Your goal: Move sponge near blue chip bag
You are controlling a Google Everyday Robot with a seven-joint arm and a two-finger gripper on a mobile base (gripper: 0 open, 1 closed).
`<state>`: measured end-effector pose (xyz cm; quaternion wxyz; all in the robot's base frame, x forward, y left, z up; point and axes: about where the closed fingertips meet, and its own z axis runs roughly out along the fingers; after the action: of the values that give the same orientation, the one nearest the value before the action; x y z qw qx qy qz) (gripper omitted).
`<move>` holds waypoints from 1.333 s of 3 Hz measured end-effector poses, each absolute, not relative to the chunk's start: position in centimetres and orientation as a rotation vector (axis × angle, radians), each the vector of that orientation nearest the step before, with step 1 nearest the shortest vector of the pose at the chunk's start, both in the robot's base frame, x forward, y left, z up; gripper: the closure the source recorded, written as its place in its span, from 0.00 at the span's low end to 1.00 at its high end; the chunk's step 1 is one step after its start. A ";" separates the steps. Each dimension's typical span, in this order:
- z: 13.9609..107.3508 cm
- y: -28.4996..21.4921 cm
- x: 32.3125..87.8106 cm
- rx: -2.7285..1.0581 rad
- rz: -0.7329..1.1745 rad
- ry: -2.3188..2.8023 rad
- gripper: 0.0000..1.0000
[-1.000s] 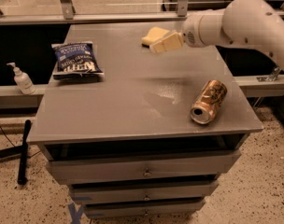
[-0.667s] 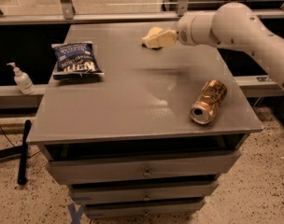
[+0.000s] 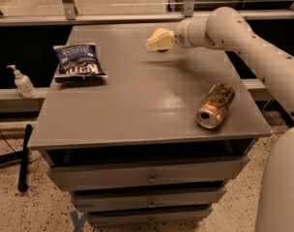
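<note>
The blue chip bag [image 3: 78, 62] lies flat at the far left of the grey cabinet top [image 3: 137, 105], dark navy with white lettering. My gripper [image 3: 158, 40], cream-yellow at the end of the white arm [image 3: 219, 28], hovers low over the far middle of the top. It is well to the right of the bag. The yellow sponge lies at the far middle of the top, partly hidden behind the gripper.
A gold drink can [image 3: 215, 105] lies on its side at the right front of the top. A hand-soap pump bottle [image 3: 22, 82] stands on a ledge to the left. Drawers [image 3: 149, 178] run below the front edge. A rail and glass lie behind.
My gripper has shifted a little to the left along the far part of the top, and the arm has swung with it. The bag and can have not moved.
</note>
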<state>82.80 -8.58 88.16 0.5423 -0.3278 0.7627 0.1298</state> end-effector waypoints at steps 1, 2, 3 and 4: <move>86.3 -8.8 84.0 -0.776 0.307 1.853 0.00; 85.0 -9.1 84.7 -0.763 0.308 1.879 0.18; 84.2 -9.0 85.0 -0.753 0.318 1.886 0.41; 84.0 -9.1 85.0 -0.747 0.321 1.886 0.64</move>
<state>85.03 -9.06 84.00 0.5174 -0.3113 0.7858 0.1336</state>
